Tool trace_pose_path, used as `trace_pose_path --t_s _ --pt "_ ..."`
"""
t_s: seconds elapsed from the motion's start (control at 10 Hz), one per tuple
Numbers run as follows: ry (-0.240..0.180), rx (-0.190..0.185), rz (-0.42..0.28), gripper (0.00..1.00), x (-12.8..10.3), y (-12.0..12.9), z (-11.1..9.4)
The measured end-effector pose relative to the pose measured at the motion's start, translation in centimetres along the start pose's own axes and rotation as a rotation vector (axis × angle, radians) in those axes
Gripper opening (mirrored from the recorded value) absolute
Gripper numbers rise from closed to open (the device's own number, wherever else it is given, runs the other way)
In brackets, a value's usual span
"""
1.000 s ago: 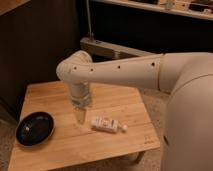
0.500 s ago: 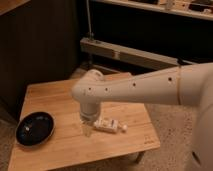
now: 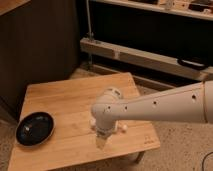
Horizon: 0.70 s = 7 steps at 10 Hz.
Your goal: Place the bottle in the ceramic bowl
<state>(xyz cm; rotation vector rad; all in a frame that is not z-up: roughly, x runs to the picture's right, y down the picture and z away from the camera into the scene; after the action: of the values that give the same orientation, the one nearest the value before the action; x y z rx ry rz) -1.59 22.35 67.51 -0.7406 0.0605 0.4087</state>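
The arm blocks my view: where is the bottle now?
Camera view: the bottle lies on the table, right of centre, mostly hidden behind the arm, just beyond the gripper and right of the ceramic bowl.

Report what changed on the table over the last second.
The arm swung over the wooden table, carrying the open gripper rightward in the picture and toward the front edge, down by the bottle, which the wrist now mostly hides. Nothing was grasped or released. The bottle and the black ceramic bowl stayed put.

Pincer (image 3: pixel 102 142) perhaps beside bottle (image 3: pixel 122 128); bowl (image 3: pixel 31 134) left
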Motion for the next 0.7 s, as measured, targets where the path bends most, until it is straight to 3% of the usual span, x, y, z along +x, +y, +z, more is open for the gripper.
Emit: trace_pose_path --t_s 0.2,0.3,0.5,0.7 --pt "-0.050 0.012 -0.007 0.65 -0.4 1.0 0.5" --pt "-0.102 0.060 -0.051 0.65 -1.5 2.0 1.2" --pt "-0.152 0.110 -0.139 0.65 -3.1 2.7 1.3" --pt "-0.211 0.198 -0.282 0.65 -3.3 3.5 -0.8"
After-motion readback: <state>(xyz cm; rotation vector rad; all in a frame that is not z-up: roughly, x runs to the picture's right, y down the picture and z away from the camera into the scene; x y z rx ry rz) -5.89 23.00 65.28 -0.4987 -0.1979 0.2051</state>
